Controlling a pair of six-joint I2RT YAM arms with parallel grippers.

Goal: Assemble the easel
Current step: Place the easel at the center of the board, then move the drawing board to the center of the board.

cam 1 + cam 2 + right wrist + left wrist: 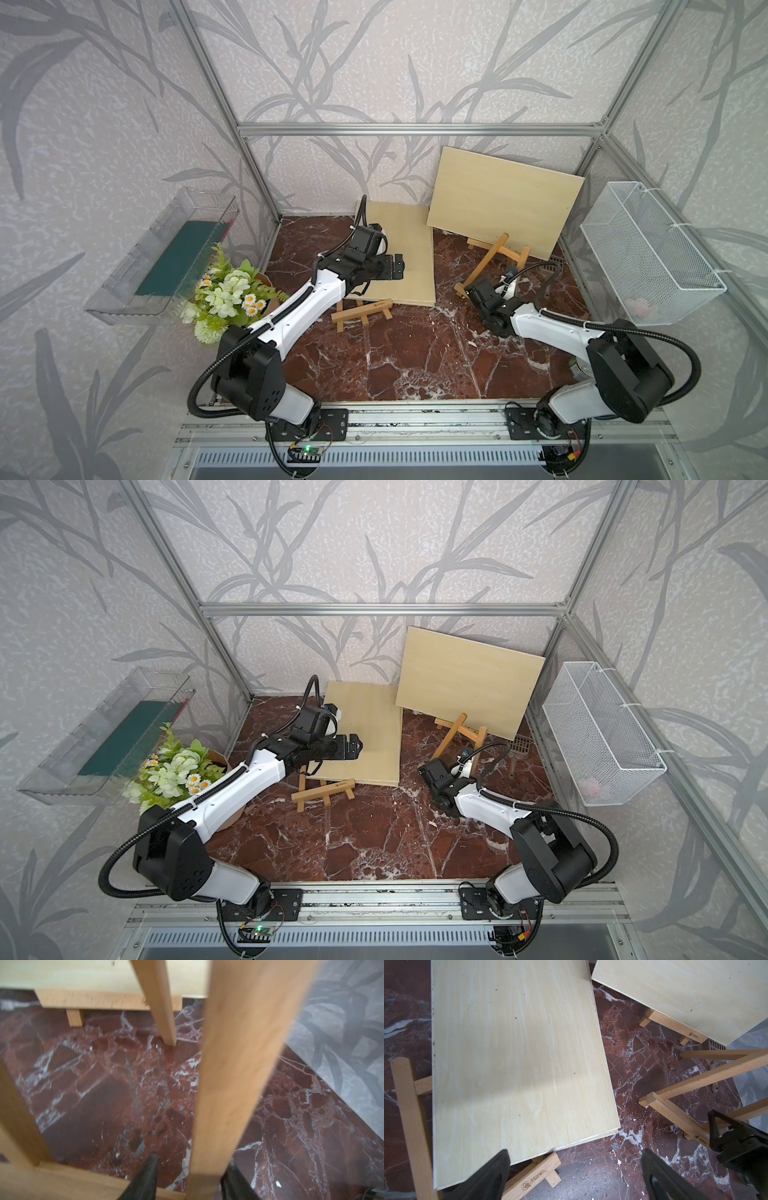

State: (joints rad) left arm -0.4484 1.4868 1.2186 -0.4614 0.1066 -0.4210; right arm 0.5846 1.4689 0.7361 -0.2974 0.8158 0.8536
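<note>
Three wooden easels show in both top views. One easel (361,313) lies flat under a pale board (411,232). My left gripper (399,266) hovers open over that board's near edge, holding nothing (575,1152). A second easel ledge (675,1024) at the back right carries an upright board (503,199). The third easel (490,257) stands in front of it on its legs. My right gripper (471,289) sits low at this easel's front leg (239,1064). Its jaws (192,1160) straddle the leg and stand open, with a gap on one side.
A flower bouquet (226,291) and a clear bin (166,257) stand at the left. A white wire basket (648,253) hangs on the right wall. A small slotted scoop (548,266) lies near the back right. Aluminium frame posts (257,174) bound the marble table (395,353).
</note>
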